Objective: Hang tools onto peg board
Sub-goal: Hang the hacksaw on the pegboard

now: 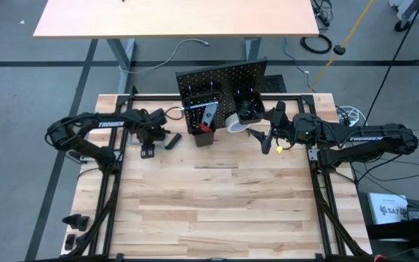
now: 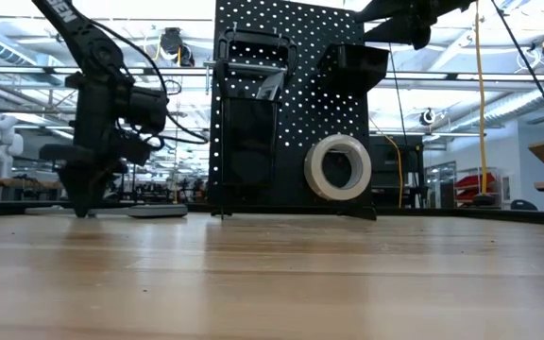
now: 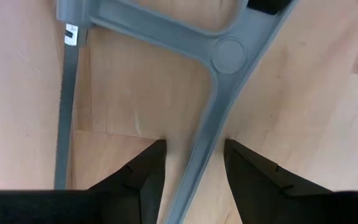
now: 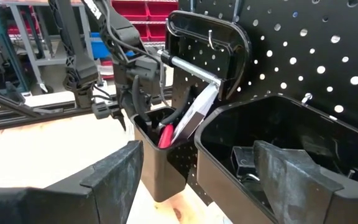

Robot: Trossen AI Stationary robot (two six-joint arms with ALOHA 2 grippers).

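Between the left hand's parted fingers lies the grey frame of a hacksaw, flat on the table; not gripped.

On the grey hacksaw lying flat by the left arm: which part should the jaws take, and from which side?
Probably the slim grey frame arm of the hacksaw, taken from straight above: it lies flat on the table and already runs between the open jaws of the left gripper. The toothed blade looks thinner.
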